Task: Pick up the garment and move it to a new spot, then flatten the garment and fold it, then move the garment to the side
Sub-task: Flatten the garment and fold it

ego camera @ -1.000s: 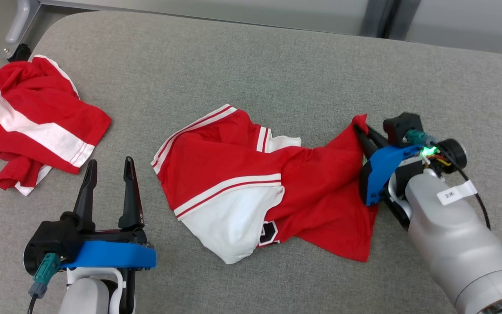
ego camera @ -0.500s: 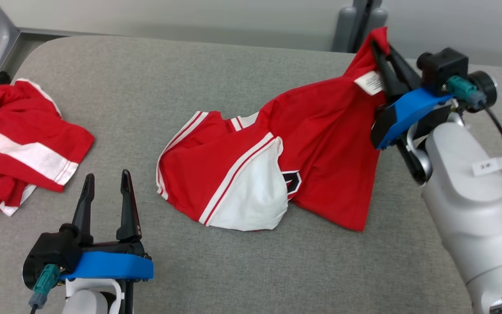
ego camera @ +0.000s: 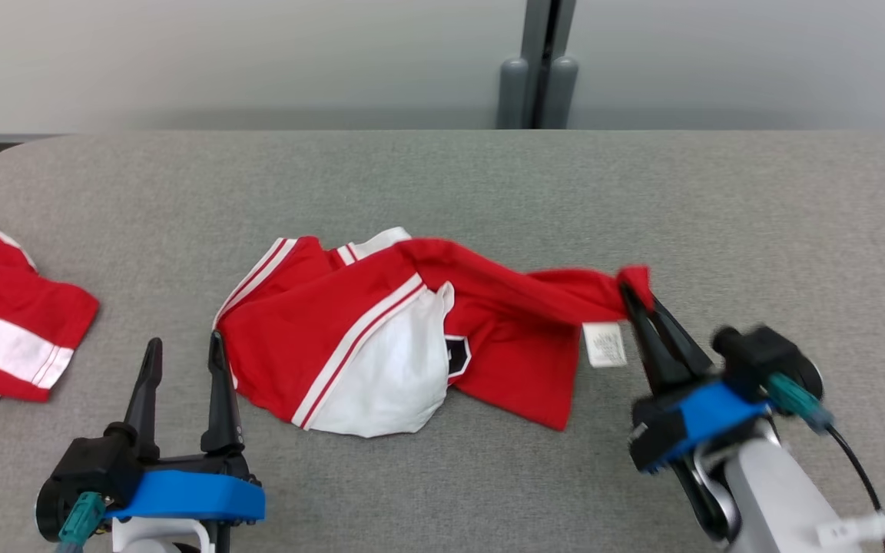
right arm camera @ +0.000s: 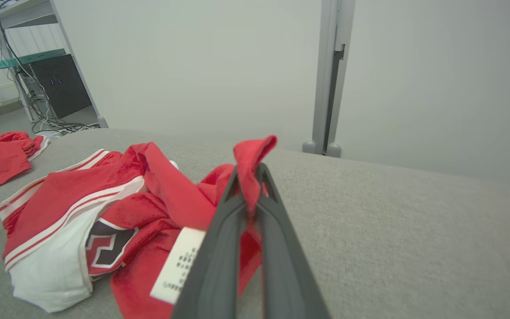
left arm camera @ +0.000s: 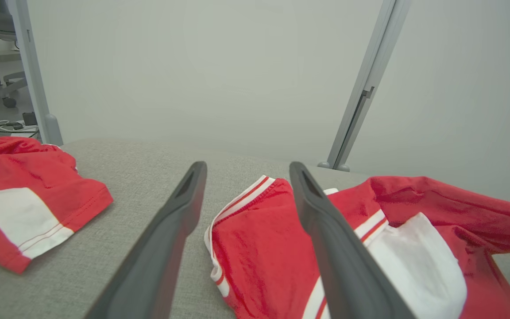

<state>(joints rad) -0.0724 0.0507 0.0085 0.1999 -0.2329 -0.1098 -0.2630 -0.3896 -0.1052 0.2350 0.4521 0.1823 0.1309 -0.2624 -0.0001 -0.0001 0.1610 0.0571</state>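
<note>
PICKING UP: At the near edge, the left gripper (ego camera: 183, 342) waits with its fingers spread wide, just beside the near-left hem of the red-and-white garment (ego camera: 319, 322). The right gripper (ego camera: 637, 296) is pressed tight together and pinches a red corner of the cloth beside its white label (ego camera: 604, 344). The garment lies crumpled in the middle of the table (ego camera: 488, 184), one end drawn out toward the right grip and the bulk resting on the grey cover. The head view is blurred there, but the pinched corner is clear of the surface. The step in hand appears to be the move to a new spot. Done well, the pinch stays firm, the corner rides high enough that the trailing cloth does not bunch, and the garment lands where both arms can reach to spread it. A second garment (ego camera: 4, 338) lies well apart at the left edge, and beyond the table a grey post (ego camera: 538, 84) stands against the wall.
</note>
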